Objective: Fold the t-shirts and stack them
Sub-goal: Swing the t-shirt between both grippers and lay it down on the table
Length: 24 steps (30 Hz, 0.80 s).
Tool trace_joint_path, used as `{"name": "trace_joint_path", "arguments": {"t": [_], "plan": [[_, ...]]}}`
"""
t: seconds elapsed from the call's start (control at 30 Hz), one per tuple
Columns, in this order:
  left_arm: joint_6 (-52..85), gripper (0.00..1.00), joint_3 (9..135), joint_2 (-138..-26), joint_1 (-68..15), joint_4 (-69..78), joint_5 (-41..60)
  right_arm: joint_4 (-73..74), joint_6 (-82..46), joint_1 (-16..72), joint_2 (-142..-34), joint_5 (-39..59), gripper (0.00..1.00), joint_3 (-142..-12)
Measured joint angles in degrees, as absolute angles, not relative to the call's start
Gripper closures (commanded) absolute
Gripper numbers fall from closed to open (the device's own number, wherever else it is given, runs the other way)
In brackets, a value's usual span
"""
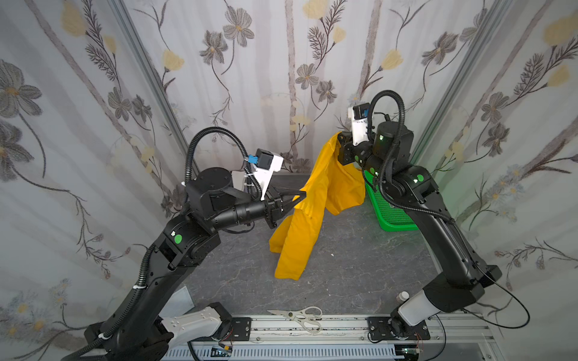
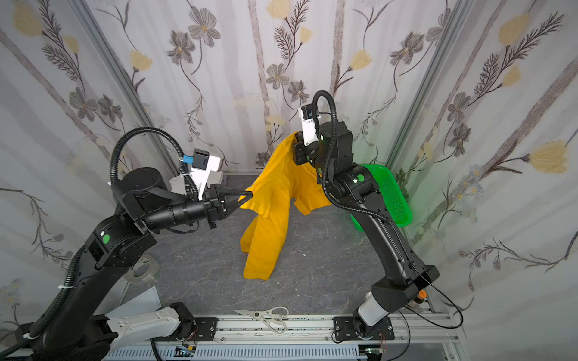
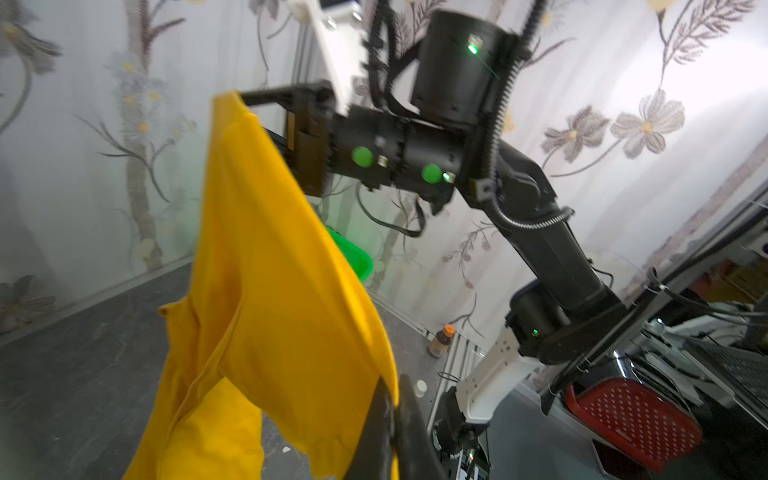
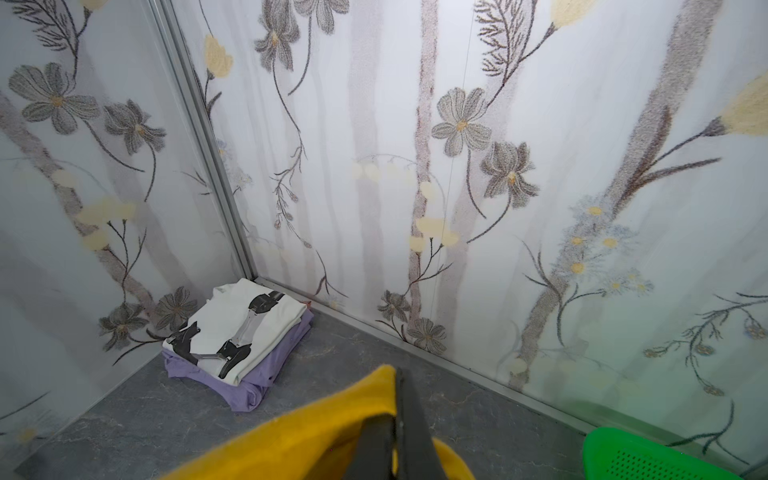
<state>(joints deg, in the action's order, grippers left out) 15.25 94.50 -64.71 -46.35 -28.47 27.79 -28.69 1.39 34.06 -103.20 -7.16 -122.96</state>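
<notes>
A mustard-yellow t-shirt hangs stretched between both grippers above the grey table, and its lower end reaches the tabletop. My left gripper is shut on one edge of the cloth. My right gripper is higher and further back, shut on another edge of the same shirt. In the right wrist view a folded white t-shirt with black-and-grey print lies on top of a folded lavender t-shirt in the far left corner.
A bright green perforated basket stands at the back right under the right arm. White scissors lie on the front rail. A small bottle stands by the right arm's base. A tape roll sits at the left.
</notes>
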Motion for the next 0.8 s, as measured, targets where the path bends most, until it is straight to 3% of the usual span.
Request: {"name": "trace_joint_path", "arguments": {"t": [0.1,0.37,0.4,0.47,0.53,0.67,0.7,0.8], "plan": [[15.5,1.0,92.7,-67.1,-53.2,-23.4,24.9,-30.6,2.6,34.2,-108.0,-5.1,1.0,-131.0],[17.2,1.0,90.8,-75.5,-59.9,-10.6,19.5,-32.7,2.9,30.0,-110.4,3.9,0.91,-130.3],[17.3,1.0,89.7,-75.2,-59.9,-9.5,17.5,-32.6,2.5,29.3,-111.8,5.6,0.86,-130.7],[16.8,1.0,85.4,-72.9,-59.9,-7.5,12.4,-32.2,1.3,28.1,-115.8,9.1,0.43,-131.8],[16.7,1.0,78.6,-68.6,-58.7,-5.8,6.5,-31.6,0.2,27.6,-120.0,10.2,0.24,-132.8],[21.2,1.0,63.7,-59.0,-45.9,-5.5,-7.6,-33.2,-1.5,26.8,-123.4,10.7,0.19,-131.7],[22.2,1.0,61.6,-57.5,-42.9,-6.7,-9.8,-33.3,-1.8,26.7,-123.0,10.3,0.13,-130.6],[23.8,1.0,57.6,-53.5,-35.0,-9.6,-15.2,-31.9,-2.1,27.4,-116.4,7.6,0.1,-117.9]]}}
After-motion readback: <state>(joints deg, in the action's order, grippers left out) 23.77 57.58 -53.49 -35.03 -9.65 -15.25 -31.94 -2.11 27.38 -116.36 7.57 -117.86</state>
